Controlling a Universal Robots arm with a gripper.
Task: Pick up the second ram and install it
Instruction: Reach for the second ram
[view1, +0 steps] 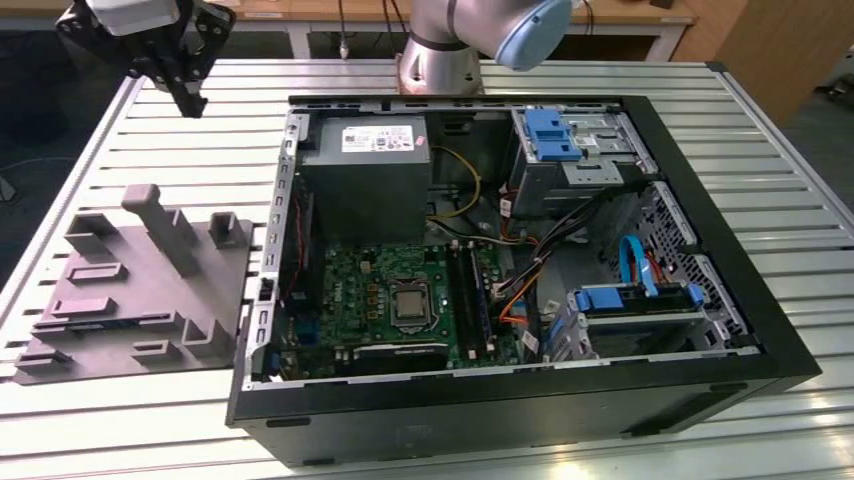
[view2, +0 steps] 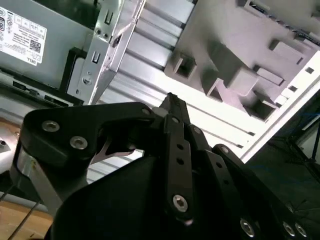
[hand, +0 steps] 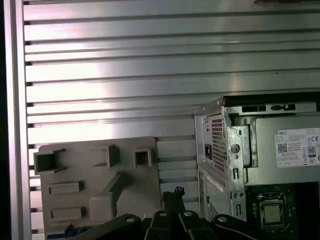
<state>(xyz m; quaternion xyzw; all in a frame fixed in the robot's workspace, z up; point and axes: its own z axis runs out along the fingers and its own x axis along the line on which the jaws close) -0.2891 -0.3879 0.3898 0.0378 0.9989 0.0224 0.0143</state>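
We find the gripper (view1: 194, 105) clenched on nothing, high over the far left of the table (view1: 747, 130), and the second ram (hand: 70, 231) seemingly lies at the near end of the grey tray (view1: 220, 290), so descending with closed jaws risks striking the stick.

Counted on inspection: one slatted table (view1: 761, 140); one open computer case (view1: 534, 405); one grey power supply (view1: 367, 185); one green motherboard (view1: 358, 290); one processor socket (view1: 404, 300); two blue drive carriers (view1: 551, 135) (view1: 627, 299); one grey moulded tray (view1: 134, 290); one gripper (view1: 195, 103).
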